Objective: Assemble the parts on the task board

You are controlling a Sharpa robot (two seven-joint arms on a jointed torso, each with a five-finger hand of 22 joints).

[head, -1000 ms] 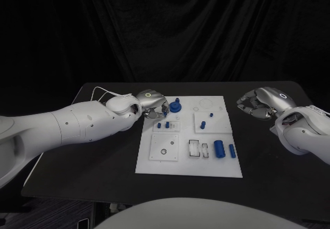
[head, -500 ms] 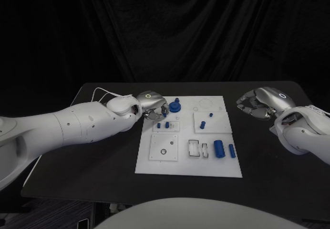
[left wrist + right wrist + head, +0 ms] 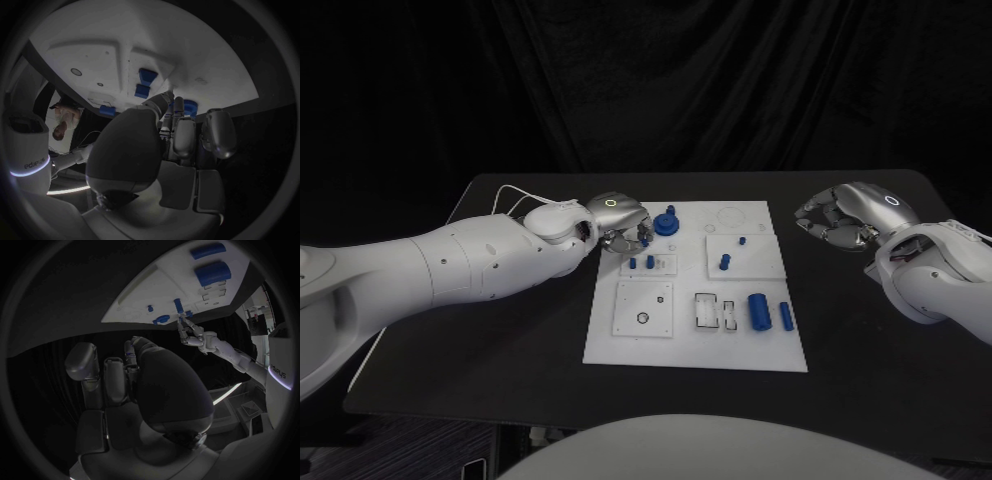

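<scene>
Your left robot hand [image 3: 620, 222] sits at the board's far-left corner, fingers curled down together beside the blue knob [image 3: 668, 222]; you cannot tell whether they pinch anything. In the left wrist view its fingertips [image 3: 167, 100] reach down to the board [image 3: 112, 45] close to two small blue pegs [image 3: 145, 83]. Your right robot hand [image 3: 845, 217] hovers over the bare tabletop [image 3: 862, 320] just off the board's far-right edge, fingers curled in with nothing visible in them.

The board [image 3: 697, 350] lies mid-tabletop. The pegs [image 3: 642, 263] stand in the left block just nearer you than the knob, another peg [image 3: 726, 262] stands in the right block, and a thick cylinder [image 3: 760, 311] and a thin pin [image 3: 788, 316] lie toward the near right. A round hole [image 3: 643, 318] shows in the near-left plate.

The tabletop is matt black, and black curtains [image 3: 675, 80] close off the room behind it.

The right wrist view gives you the cylinder [image 3: 212, 272] and pin [image 3: 207, 250] from the far side, with the left robot hand [image 3: 190, 332] at the knob [image 3: 162, 319]. Lettering on an arm in each wrist view is upside down.
</scene>
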